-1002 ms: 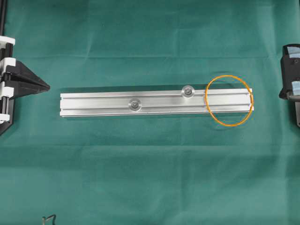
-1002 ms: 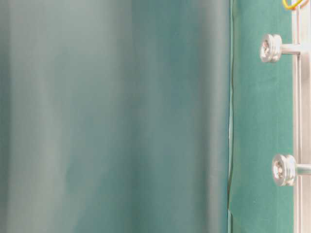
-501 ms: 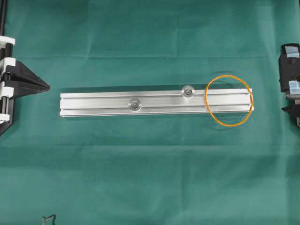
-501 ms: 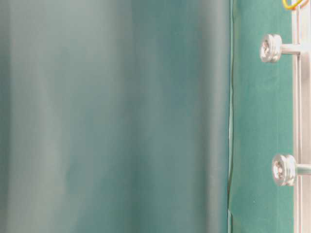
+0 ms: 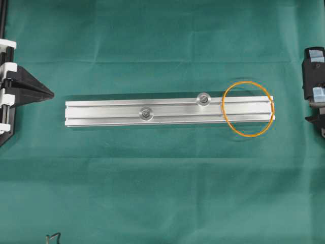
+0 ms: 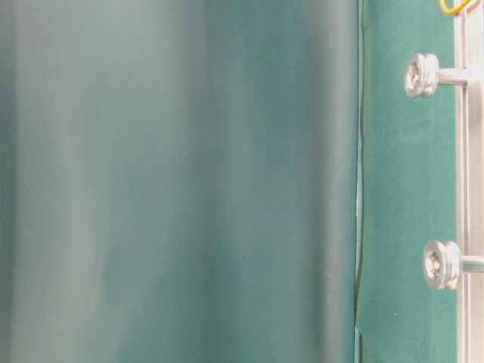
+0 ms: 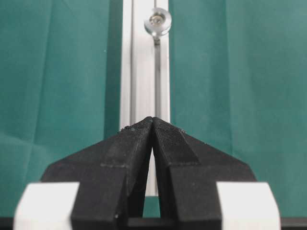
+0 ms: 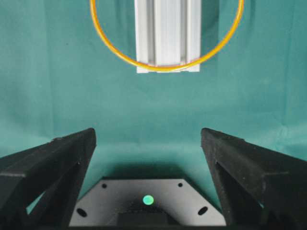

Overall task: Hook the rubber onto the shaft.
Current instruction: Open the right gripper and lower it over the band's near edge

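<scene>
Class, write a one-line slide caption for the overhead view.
Orange rubber band draped over the aluminium rail's right end, beside two shafts; left gripper shut, right gripper open.

A green cloth (image 5: 152, 193) covers the whole table, creased faintly from nine to three o'clock. Light falls evenly. At table level a blurred green fold (image 6: 174, 181) fills most of the view.

Green cloth-covered table (image 5: 152, 193) with rail and band

A long silver aluminium rail (image 5: 101, 113) lies lengthwise across the middle; a thin orange rubber band (image 5: 224, 116) rests draped over its right end, its edges raised above the cloth.
</scene>
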{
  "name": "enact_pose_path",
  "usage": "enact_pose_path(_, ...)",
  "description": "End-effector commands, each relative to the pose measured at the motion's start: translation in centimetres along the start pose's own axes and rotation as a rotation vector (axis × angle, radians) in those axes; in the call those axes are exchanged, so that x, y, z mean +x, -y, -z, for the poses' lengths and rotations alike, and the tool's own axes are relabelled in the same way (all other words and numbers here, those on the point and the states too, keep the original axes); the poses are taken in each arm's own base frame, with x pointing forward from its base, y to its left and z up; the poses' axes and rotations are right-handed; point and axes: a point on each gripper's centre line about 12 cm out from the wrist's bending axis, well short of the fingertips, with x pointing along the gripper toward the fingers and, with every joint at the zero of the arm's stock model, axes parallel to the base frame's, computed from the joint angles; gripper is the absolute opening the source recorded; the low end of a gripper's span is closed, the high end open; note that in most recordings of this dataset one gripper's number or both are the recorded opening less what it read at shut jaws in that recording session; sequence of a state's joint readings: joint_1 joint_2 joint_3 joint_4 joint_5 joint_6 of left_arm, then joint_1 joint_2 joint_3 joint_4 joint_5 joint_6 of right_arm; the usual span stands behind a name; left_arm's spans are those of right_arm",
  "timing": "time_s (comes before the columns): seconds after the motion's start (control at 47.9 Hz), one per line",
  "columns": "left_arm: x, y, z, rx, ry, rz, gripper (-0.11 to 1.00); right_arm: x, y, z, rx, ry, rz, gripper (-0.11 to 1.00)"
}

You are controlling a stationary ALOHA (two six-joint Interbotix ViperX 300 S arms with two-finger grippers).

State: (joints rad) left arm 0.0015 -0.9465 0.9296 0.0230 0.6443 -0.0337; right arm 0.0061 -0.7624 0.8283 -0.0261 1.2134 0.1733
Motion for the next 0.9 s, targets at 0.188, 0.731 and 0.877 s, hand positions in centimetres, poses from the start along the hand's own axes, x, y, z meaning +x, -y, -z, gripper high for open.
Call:
enact_pose_path(0.188, -0.4, 0.0, -1.2, 0.003, 0.034, 0.001, 0.02, -0.7, -0.1, -0.7, 0.006, 0.024, -0.005, 1.00)
enact_pose_path(0.731, -0.4, 0.0, -1.2, 0.003, 0.034, 0.001, 0.02, -0.3, -0.7, -4.5, 0.004, 0.030, -0.006, 1.00)
enact_pose_path(0.877, -0.4, 0.0, -1.2, 0.003, 0.034, 0.001, 0.02, 0.2, -1.0, -6.1, 0.001, 0.047, -0.010, 1.00)
